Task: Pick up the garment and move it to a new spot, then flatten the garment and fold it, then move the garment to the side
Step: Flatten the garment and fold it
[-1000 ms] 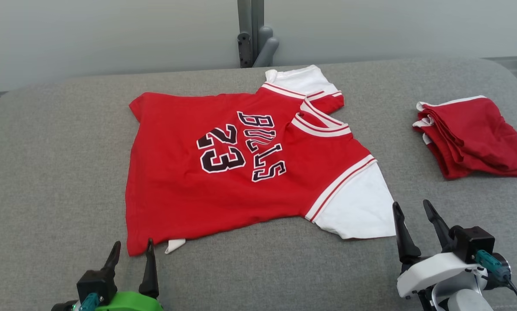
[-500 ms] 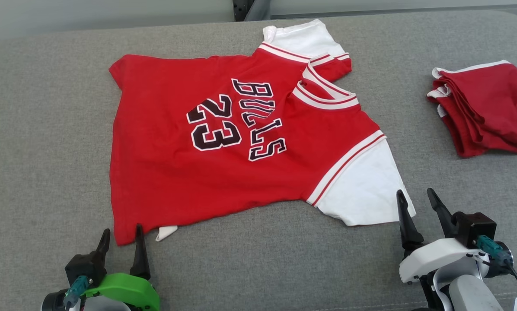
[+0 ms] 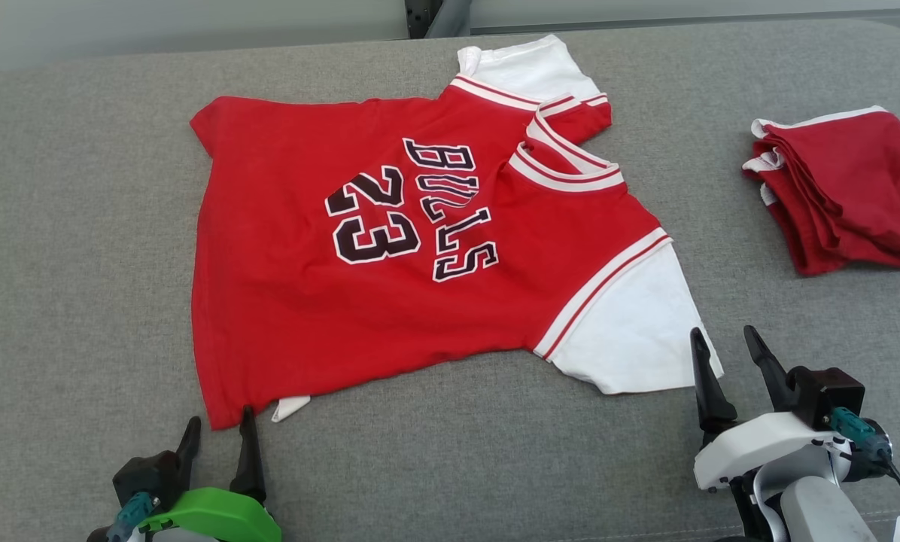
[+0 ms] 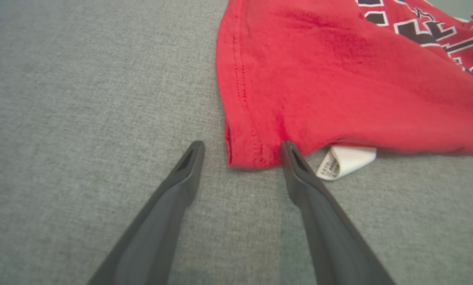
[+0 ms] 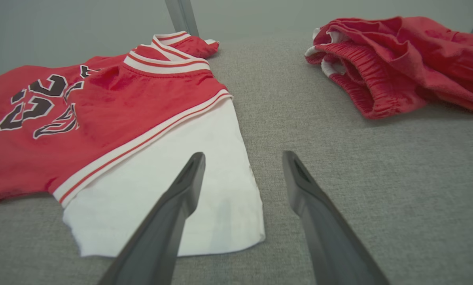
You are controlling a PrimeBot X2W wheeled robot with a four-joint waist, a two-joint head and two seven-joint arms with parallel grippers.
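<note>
We see the red jersey spread face up on the grey padded surface, its black "23" and "BULLS" lettering edged in white, lying ahead of both pairs of fingers and mostly between them. Its near hem corner sits right at the tips of the left gripper, whose fingers stand wide apart with nothing held. In the left wrist view that corner lies between the two tips, and the tip on that view's right meets the edge of the cloth (we cannot tell whether it truly touches). A small white label pokes out from under the hem just beyond that same finger. The near white sleeve reaches towards the right gripper, also spread wide and empty. In the right wrist view the finger on that view's left is over the sleeve and the other over bare grey fabric, with the sleeve's outer edge between them. Beyond the right fingers and off to their outer side, well apart from the jersey, lies a folded red garment with white trim.
</note>
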